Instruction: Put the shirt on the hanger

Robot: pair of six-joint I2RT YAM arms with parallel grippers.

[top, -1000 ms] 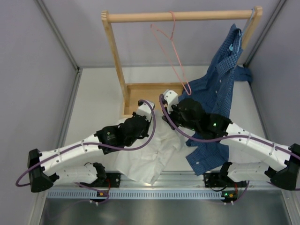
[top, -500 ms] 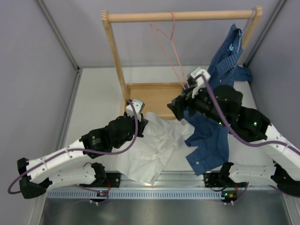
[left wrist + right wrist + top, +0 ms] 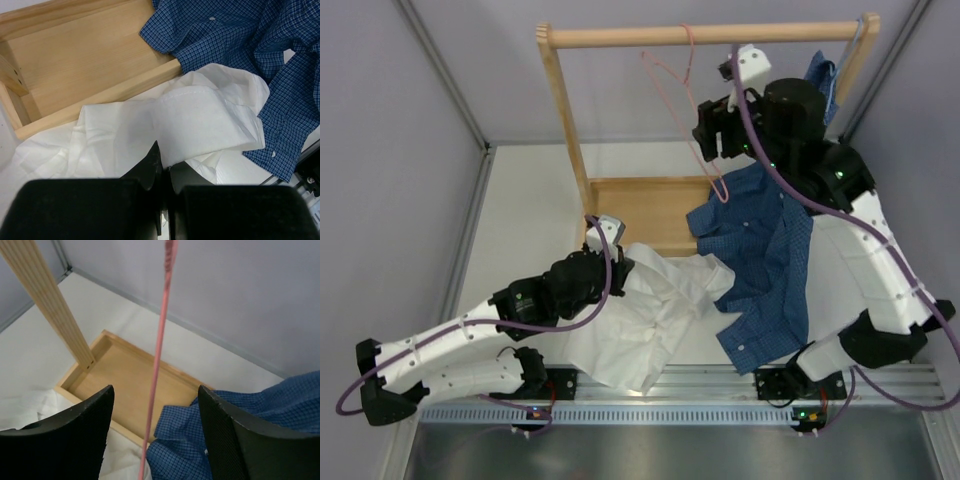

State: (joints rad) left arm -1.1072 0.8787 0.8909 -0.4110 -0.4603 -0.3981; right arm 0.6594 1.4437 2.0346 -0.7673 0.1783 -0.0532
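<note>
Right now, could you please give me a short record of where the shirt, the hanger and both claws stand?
shirt: white, crumpled on the table, one edge against the wooden base
hanger: pink wire, hooked on the wooden rail, bare
left claw: shut on a fold of the shirt
right claw: open, raised, hanger wire between its jaws
blue shirt: touching the shirt

Right end effector [image 3: 155, 390] risen, now straddling hanger [image 3: 161, 330].
</note>
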